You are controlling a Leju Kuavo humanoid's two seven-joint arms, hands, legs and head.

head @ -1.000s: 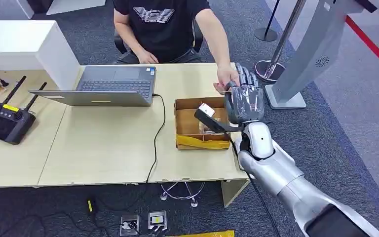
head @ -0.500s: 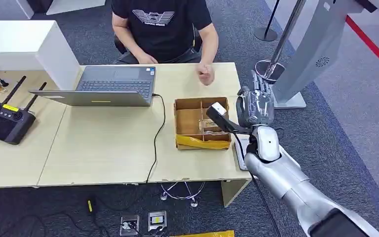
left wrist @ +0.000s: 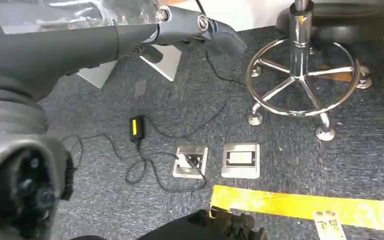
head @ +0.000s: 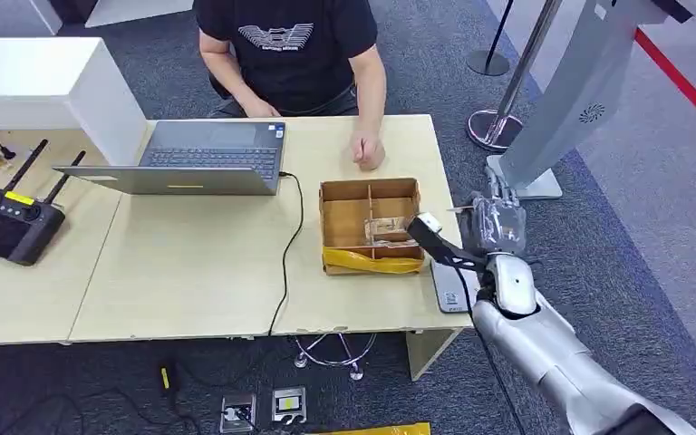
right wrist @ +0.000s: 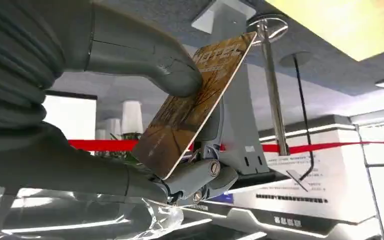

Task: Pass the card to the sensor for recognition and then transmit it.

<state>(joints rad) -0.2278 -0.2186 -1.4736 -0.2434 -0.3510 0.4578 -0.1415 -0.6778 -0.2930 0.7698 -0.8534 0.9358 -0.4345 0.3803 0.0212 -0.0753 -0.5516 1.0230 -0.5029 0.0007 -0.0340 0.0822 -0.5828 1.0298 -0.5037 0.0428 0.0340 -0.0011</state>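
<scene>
Card [right wrist: 195,107] pinched between thumb and fingers of right hand [head: 496,224], held off the table's [head: 190,272] right edge, just beyond the grey sensor pad [head: 453,288] at that corner. Judged: pickup done; presenting card to sensor and handing it on both remain. Right wrist view shows the card's printed face and the grip, head view barely its edge; left hand [left wrist: 25,165]: open and empty.

Even, bright indoor light falls from overhead; shadows under the worktop [head: 190,263] are soft. The right wrist view catches a glowing ceiling panel [right wrist: 345,22], and the near hand [right wrist: 130,65] looks blurred
</scene>
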